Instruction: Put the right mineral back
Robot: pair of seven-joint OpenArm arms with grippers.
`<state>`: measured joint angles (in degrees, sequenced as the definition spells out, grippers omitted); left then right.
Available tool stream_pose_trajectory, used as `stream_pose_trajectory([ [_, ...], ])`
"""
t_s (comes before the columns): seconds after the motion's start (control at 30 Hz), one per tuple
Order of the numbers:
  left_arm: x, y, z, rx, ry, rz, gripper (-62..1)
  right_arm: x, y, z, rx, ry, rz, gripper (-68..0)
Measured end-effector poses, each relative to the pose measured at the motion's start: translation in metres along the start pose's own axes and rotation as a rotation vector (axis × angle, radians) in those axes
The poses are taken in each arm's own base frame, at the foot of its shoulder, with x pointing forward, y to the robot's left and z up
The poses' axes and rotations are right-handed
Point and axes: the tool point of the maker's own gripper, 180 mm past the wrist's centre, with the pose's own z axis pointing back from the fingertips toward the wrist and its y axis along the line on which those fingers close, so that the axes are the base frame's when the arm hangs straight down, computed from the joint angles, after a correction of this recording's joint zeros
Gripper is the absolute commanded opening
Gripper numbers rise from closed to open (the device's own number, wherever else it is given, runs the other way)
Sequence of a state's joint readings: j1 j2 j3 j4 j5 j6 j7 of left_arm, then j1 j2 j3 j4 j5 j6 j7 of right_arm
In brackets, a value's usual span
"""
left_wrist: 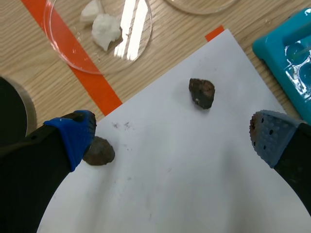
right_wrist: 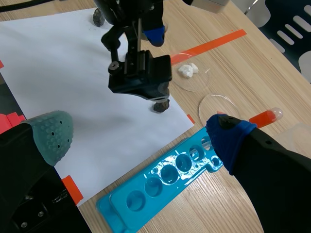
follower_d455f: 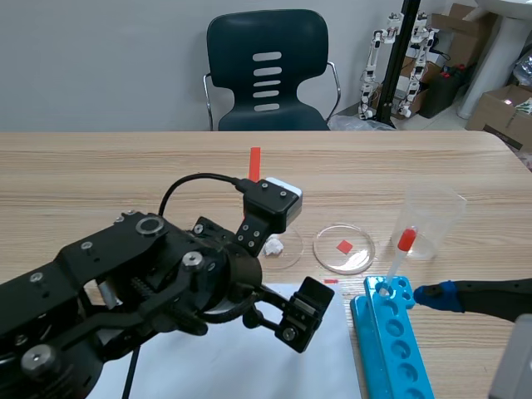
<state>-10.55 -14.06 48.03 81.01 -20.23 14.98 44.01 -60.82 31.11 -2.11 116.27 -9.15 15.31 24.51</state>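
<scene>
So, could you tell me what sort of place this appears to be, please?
Probably a robotics lab set for a science exercise: glass petri dishes, a blue tube rack and mineral lumps on the table, with small humanoid robots behind.

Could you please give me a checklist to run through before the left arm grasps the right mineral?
1. Left gripper open: ok.
2. Right mineral lying free on the paper: ok.
3. Right mineral between the fingers: not ok, it lies ahead.
4. Other mineral clear of the blue pad: cannot tell, right beside it.
5. Empty dish unobstructed: ok.
6. Right gripper clear of the minerals: ok.
</scene>
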Motion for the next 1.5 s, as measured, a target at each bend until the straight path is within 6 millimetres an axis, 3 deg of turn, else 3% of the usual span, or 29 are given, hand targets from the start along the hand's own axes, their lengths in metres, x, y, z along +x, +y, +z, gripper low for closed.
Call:
stream_pose_trajectory([
  [1.5,-0.0006,0.0015,0.0038,0.002,-0.009,0.002,1.4,0.0000,0.0000,0.0000,0.000,0.000,0.000,-10.6],
])
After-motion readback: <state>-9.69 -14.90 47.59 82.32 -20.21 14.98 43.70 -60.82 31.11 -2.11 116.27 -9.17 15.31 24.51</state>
